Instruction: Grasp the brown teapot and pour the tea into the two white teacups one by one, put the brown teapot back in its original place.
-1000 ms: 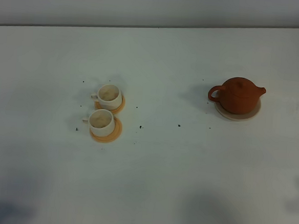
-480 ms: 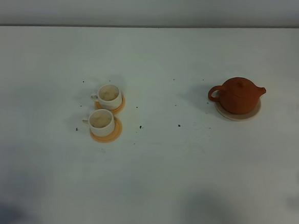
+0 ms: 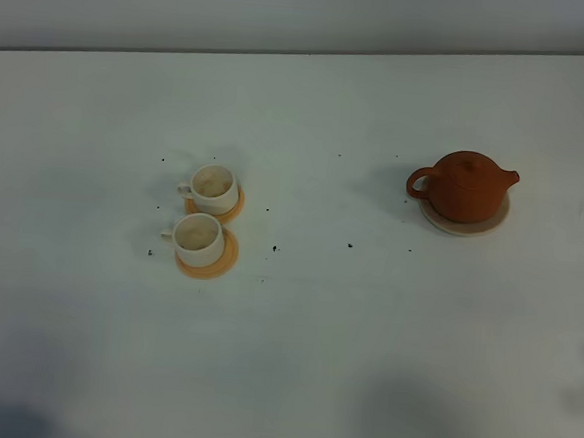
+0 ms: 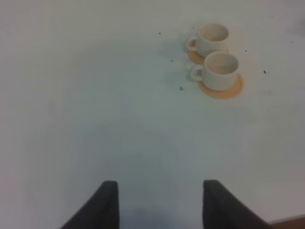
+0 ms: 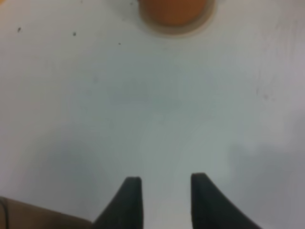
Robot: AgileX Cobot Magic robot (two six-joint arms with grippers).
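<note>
The brown teapot [image 3: 466, 186] sits upright on its pale beige disc coaster [image 3: 462, 224] at the right of the table; its handle points left, its spout right. Its lower body shows in the right wrist view [image 5: 175, 11]. The two white teacups [image 3: 212, 184] [image 3: 198, 236] stand on orange coasters at the left, also seen in the left wrist view [image 4: 213, 37] [image 4: 219, 69]. No tea shows in them. My left gripper [image 4: 159, 202] is open and empty, well short of the cups. My right gripper [image 5: 164, 198] is open and empty, well short of the teapot. Neither gripper shows in the exterior view.
The white table [image 3: 344, 333] carries a few small dark specks [image 3: 349, 245] between the cups and the teapot. The table's front edge shows in the right wrist view [image 5: 28, 210] and in the left wrist view [image 4: 290, 222]. A grey wall [image 3: 286, 13] backs the table.
</note>
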